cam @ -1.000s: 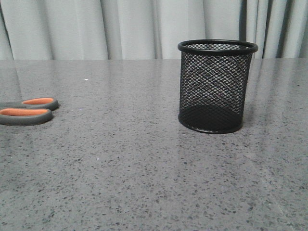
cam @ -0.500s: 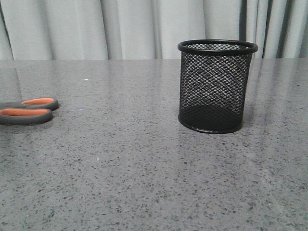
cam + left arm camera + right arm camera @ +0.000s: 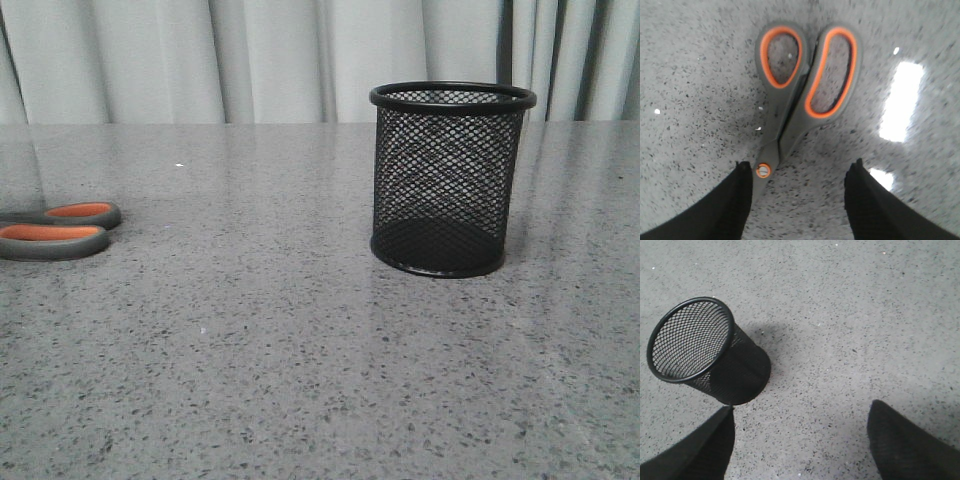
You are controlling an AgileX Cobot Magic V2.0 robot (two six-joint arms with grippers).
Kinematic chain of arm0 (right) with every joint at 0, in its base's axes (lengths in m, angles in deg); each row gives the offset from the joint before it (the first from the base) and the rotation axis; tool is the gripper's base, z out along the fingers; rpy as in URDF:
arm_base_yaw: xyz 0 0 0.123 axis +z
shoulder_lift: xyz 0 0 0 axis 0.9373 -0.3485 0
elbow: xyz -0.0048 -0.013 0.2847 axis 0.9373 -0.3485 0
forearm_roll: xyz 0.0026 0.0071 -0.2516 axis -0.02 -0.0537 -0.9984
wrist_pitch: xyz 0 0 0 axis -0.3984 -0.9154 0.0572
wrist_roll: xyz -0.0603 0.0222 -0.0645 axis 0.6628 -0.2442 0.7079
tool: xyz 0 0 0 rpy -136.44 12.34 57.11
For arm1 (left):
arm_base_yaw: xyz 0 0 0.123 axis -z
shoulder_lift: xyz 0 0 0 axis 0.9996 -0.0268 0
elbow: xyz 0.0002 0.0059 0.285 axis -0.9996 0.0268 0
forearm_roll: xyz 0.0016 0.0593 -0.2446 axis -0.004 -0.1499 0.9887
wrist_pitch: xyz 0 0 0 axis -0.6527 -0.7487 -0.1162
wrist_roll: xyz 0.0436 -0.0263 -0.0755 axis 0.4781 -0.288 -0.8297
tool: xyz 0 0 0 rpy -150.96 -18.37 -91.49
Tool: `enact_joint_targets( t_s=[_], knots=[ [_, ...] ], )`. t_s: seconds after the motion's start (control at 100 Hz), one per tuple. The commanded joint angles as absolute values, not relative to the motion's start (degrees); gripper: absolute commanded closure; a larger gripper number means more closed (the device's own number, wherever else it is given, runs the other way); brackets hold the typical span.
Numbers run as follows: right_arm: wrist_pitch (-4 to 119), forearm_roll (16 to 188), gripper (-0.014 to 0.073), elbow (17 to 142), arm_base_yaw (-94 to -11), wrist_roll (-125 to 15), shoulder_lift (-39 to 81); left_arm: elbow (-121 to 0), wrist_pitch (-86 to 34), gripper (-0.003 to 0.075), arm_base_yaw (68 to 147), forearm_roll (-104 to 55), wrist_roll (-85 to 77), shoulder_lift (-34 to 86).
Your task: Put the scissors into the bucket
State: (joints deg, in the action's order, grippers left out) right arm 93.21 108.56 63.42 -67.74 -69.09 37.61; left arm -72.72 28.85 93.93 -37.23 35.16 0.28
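The scissors [image 3: 55, 232] lie flat at the table's left edge, their grey handle loops lined in orange; the blades are out of the front view. In the left wrist view the scissors [image 3: 805, 85] lie below my open left gripper [image 3: 799, 167], the orange pivot screw close to one fingertip [image 3: 742, 172]; the blades are hidden under the gripper. The black mesh bucket [image 3: 450, 180] stands upright and empty, right of centre. In the right wrist view the bucket [image 3: 705, 350] is beside my open, empty right gripper [image 3: 800, 412]. Neither gripper shows in the front view.
The grey speckled table [image 3: 250, 340] runs to a pale curtain [image 3: 250, 60] at the back. Bright light reflections [image 3: 900, 100] lie on the table next to the scissors.
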Motion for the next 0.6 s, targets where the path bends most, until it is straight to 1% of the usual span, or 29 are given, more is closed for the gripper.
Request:
enact_joint_targets(
  t_s=[0.0,0.23,0.59],
  knots=[
    [90.34,109.00,0.0095,65.41,-66.99,-68.29,37.36,-76.08,29.71,0.0335,95.53,-38.52,38.85,-0.72],
    [90.34,109.00,0.0095,65.41,-66.54,-67.13,37.36,-79.20,29.47,0.0335,96.35,-39.29,40.90,-6.44],
    [90.34,109.00,0.0095,65.41,-66.54,-66.92,37.36,-79.38,29.18,0.0335,96.35,-37.94,43.79,-11.89]
  ],
)
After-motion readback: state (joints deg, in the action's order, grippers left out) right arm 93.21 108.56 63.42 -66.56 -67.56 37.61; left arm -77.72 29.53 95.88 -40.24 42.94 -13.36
